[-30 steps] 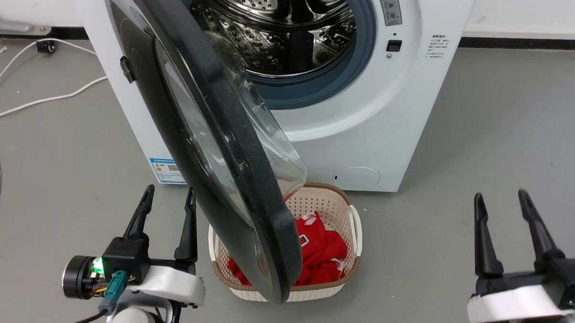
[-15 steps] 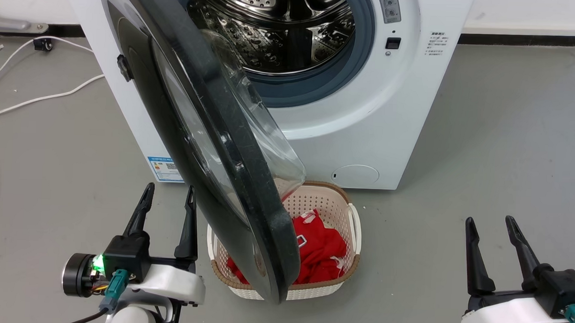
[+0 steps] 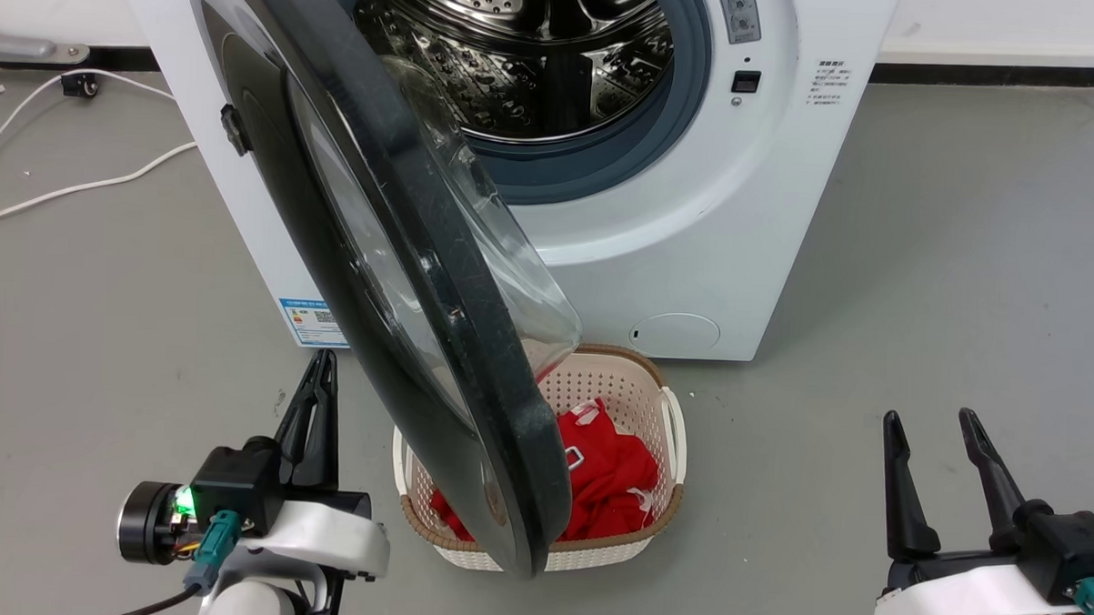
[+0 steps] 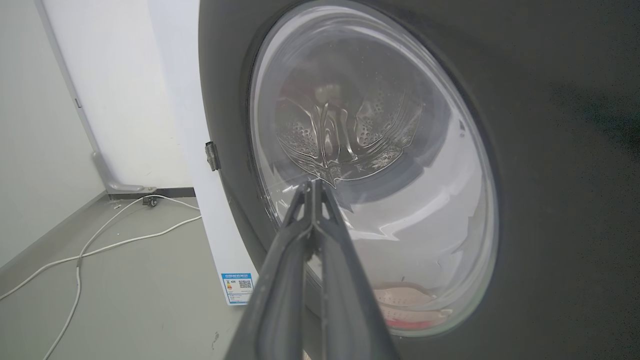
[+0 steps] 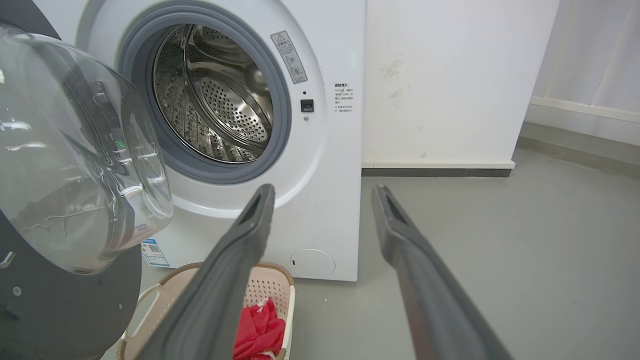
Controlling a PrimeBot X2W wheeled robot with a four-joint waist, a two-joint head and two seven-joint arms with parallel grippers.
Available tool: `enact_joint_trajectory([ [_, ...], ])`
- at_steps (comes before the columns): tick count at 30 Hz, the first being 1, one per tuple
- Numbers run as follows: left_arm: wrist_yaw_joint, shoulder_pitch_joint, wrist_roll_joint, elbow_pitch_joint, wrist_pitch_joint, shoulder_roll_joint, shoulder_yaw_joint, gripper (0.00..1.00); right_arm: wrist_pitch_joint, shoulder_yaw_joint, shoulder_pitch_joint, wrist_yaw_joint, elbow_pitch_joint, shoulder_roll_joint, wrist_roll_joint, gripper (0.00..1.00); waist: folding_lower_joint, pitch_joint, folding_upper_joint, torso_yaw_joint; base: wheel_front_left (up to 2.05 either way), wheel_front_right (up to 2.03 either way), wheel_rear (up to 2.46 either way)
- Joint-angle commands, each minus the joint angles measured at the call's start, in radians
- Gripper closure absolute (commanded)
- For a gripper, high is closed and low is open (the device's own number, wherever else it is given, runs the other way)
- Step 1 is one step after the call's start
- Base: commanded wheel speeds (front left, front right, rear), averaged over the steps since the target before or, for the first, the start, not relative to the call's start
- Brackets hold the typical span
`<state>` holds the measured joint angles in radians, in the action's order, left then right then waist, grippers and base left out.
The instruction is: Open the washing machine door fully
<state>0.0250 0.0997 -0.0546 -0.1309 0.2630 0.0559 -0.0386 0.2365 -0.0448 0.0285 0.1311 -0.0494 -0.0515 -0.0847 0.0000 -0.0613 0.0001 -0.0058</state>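
The washing machine door (image 3: 448,286) stands ajar. At its 8 o'clock, the left gripper (image 3: 324,359) has its fingers pressed together; the right gripper (image 3: 927,416) has its fingers spread.

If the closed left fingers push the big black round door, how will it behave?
The large round glossy black washing machine door, thick and nearly machine-wide, probably swings as one stiff, heavy piece. Its shiny face may let the shut left end effector slide. Its clear glass bowl might be fragile; avoid pressing it.
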Motion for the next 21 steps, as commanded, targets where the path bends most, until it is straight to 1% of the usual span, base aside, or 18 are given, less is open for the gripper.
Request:
enact_joint_trajectory([
  [1,-0.004,0.011,-0.003,0.010,0.003,0.000,0.002,1.00,0.001,0.002,-0.007,-0.001,-0.002,0.002,-0.004,0.00,0.0000,0.000,-0.0001,0.000,0.00,0.00,0.00],
  [5,-0.008,0.024,-0.007,0.057,0.003,0.000,0.004,1.00,0.001,0.002,-0.009,-0.001,-0.002,0.002,-0.009,0.00,0.0000,-0.003,-0.0001,0.001,0.00,0.00,0.00],
  [12,-0.018,0.052,0.006,0.235,0.003,-0.002,0.009,1.00,-0.002,-0.001,-0.015,-0.001,-0.002,0.002,-0.014,0.00,0.0000,-0.009,-0.0001,0.003,0.00,0.00,0.00],
  [13,-0.018,0.052,0.006,0.235,0.003,-0.002,0.009,1.00,-0.002,-0.001,-0.015,-0.001,-0.002,0.002,-0.014,0.00,0.0000,-0.009,-0.0001,0.003,0.00,0.00,0.00],
  [21,-0.038,0.090,0.035,0.460,0.003,-0.003,-0.006,1.00,-0.003,-0.005,-0.017,-0.001,-0.003,0.002,-0.017,0.00,0.0000,-0.011,-0.0001,0.001,0.00,0.00,0.00],
])
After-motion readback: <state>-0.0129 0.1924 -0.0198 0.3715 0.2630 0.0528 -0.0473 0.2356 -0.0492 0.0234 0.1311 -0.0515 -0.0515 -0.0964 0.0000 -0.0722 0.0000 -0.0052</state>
